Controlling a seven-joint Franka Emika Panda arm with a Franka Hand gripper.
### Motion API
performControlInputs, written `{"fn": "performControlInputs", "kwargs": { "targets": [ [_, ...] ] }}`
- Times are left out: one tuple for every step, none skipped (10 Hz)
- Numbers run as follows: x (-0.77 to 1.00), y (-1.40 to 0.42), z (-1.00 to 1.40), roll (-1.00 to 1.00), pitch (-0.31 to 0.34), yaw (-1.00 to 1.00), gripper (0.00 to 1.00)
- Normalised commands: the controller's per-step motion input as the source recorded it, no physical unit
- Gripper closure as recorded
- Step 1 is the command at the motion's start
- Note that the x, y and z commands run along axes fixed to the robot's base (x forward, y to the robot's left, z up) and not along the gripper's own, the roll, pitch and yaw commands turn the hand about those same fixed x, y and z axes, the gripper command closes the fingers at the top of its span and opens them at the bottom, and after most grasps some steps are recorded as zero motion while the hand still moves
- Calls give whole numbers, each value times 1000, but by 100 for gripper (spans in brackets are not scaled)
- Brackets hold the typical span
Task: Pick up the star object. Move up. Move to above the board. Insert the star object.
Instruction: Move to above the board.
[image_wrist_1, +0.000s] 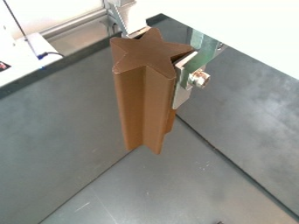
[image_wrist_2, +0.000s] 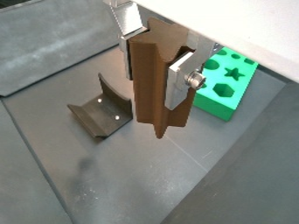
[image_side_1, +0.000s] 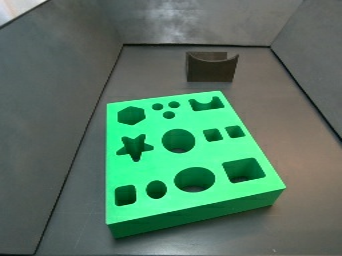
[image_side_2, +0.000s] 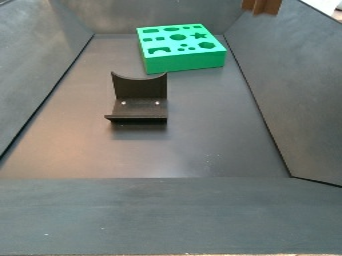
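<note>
Gripper (image_wrist_2: 158, 66) is up off the floor, silver fingers (image_wrist_2: 181, 79) clamped on the star object (image_wrist_2: 155, 83), which hangs clear with open air below its lower end in both wrist views. Floor obstacles: the dark grey block (image_side_2: 136, 100) mid-floor and the board (image_side_2: 181, 47) near the far wall, well apart, with bare floor between them. Board's top face (image_side_1: 181, 150) is unobstructed and all cut-outs are open. Grey walls (image_side_1: 80, 25) box in the floor on all sides.
</note>
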Motion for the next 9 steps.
{"fn": "performControlInputs", "kwargs": {
  "targets": [
    [8, 0, 301, -93, 65, 16, 100],
    [334, -1000, 111, 140, 357, -348, 100],
    [339, -1000, 86, 155, 339, -336, 100],
    [348, -1000, 92, 162, 320, -212, 100],
    [361, -1000, 95, 57, 257, -94, 100],
    [367, -1000, 94, 16, 204, -35, 100],
    [371, -1000, 97, -8, 163, -17, 100],
    [374, -1000, 101, -5, 122, -2, 100],
    [380, -1000, 101, -1, 108, 4, 100]
  ]
}}
